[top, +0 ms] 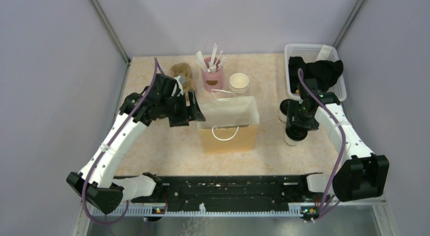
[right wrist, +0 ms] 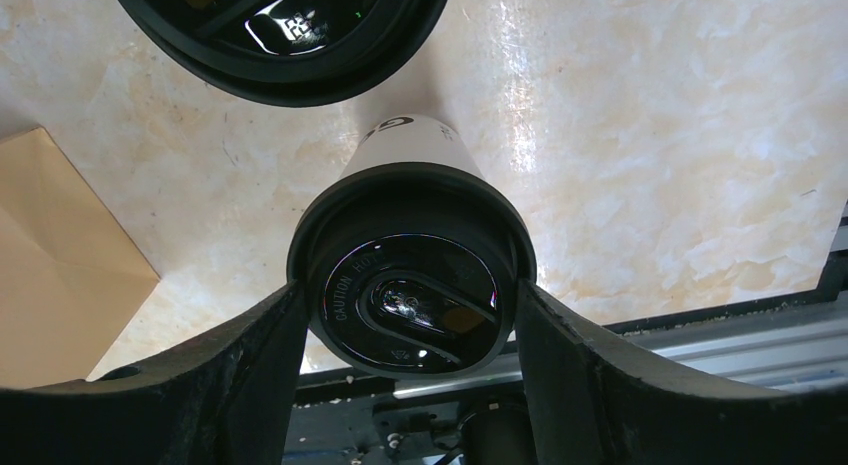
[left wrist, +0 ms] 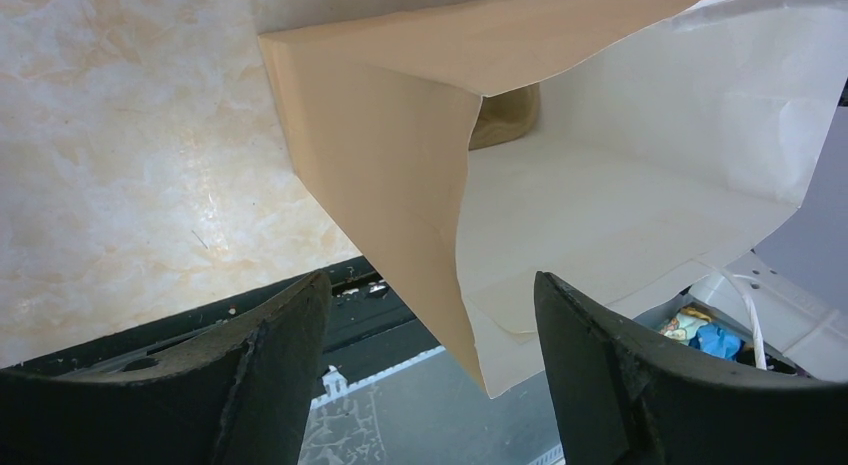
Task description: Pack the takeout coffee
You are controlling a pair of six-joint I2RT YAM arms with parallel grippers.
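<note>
Right wrist view: near cup stands upright on the desk, lid facing the cam, dead centre btw the fingers of the right pincer. They sit at the lid rim on either side; can't tell if they're squeezing or just bracketing it. Cup's long axis is vertical, in line w/ the pincer's approach, so I'd judge the lift goes straight up. Far cup is just beside it, upper left of frame.

Top view: both cups sit mid right under the right arm, clearly the nearer one. Bag stands at centre, mouth open upward, so the carry runs leftward in frame. Left pincer is wide, nothing held, bag's side edge btw its fingers w/o touching.

Count: 2 lidded cups, 1 bag, 1 stack of lidless cups, 1 pink holder, 1 white basket, 2 arms.
</note>
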